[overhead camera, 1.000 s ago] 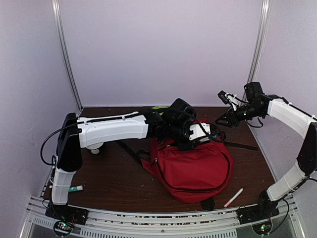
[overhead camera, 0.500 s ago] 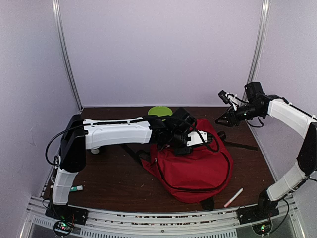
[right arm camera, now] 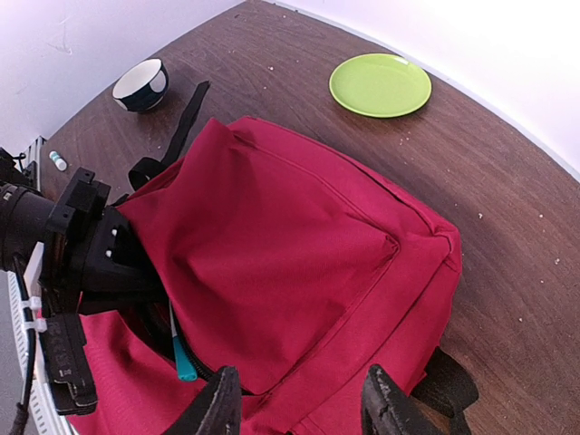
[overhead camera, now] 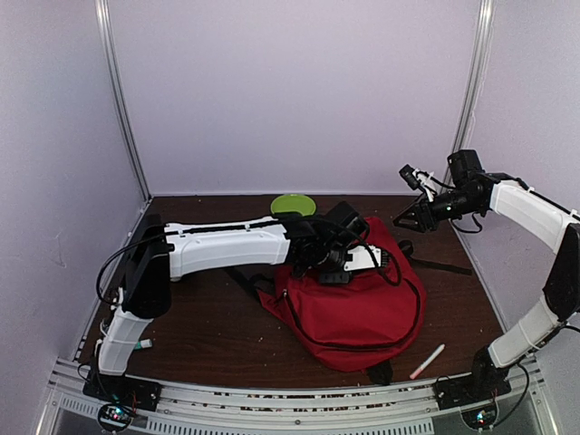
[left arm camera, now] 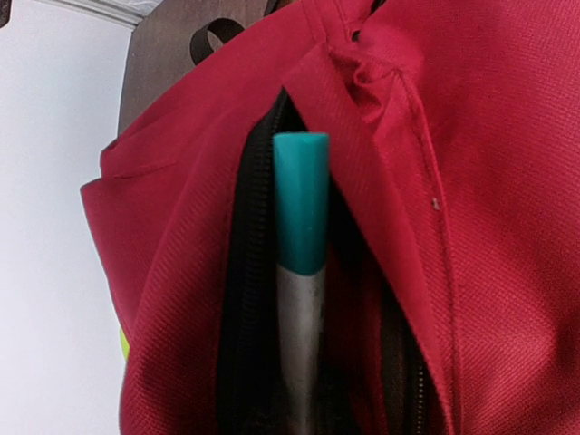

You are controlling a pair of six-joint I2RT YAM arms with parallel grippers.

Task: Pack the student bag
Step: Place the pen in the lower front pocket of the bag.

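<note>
The student bag, a large red fabric backpack [overhead camera: 362, 308], lies slumped right of centre on the dark brown table [overhead camera: 199, 335]. I judge it soft and light, so I would pinch the firmer seam beside the zip. My left gripper [right arm camera: 149, 288] sits at its black zip opening [left arm camera: 249, 299], where a teal-capped grey pen [left arm camera: 299, 272] pokes in, but its jaws are hidden and I cannot tell their grip; my right gripper [right arm camera: 301, 391] hangs spread wide and empty to the bag's right.
</note>
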